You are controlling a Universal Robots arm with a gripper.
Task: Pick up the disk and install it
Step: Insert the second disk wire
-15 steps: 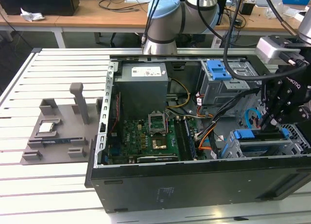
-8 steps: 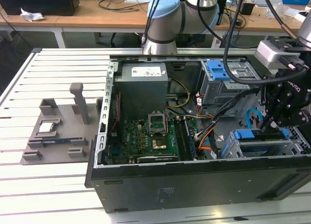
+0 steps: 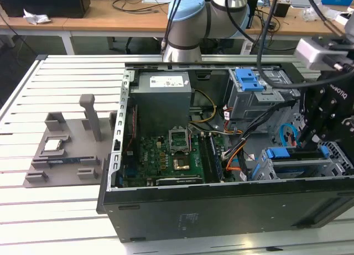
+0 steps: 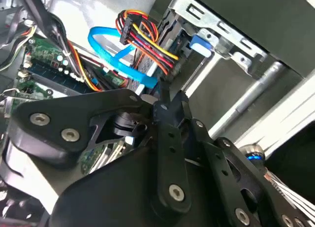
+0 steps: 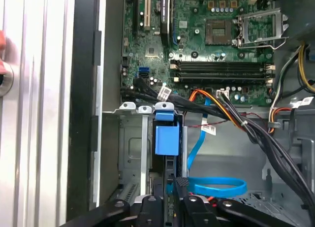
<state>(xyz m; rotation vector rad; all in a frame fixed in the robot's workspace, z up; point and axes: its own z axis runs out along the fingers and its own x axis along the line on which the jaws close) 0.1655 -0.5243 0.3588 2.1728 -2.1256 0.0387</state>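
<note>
The disk [image 5: 166,138] stands on edge in a slot of the grey drive bay [image 5: 130,153] at the case's front corner, its blue carrier frame showing at the end. My gripper [image 5: 171,181] is part open at the disk's near edge, one black finger on each side. In the exterior view the disk [image 3: 298,155] sits in the lower bay at the exterior view's right, with my gripper [image 3: 325,147] above its end. In the second wrist view the gripper [image 4: 165,96] points into the bay beside a blue tab [image 4: 202,45].
A blue data cable [image 5: 216,186] loops right beside the bay, and an orange, red and black cable bundle [image 4: 142,37] hangs close. The motherboard [image 3: 171,155], power supply [image 3: 163,94] and an upper bay with a blue top [image 3: 248,78] fill the case. A grey fixture [image 3: 66,150] sits on the slatted table.
</note>
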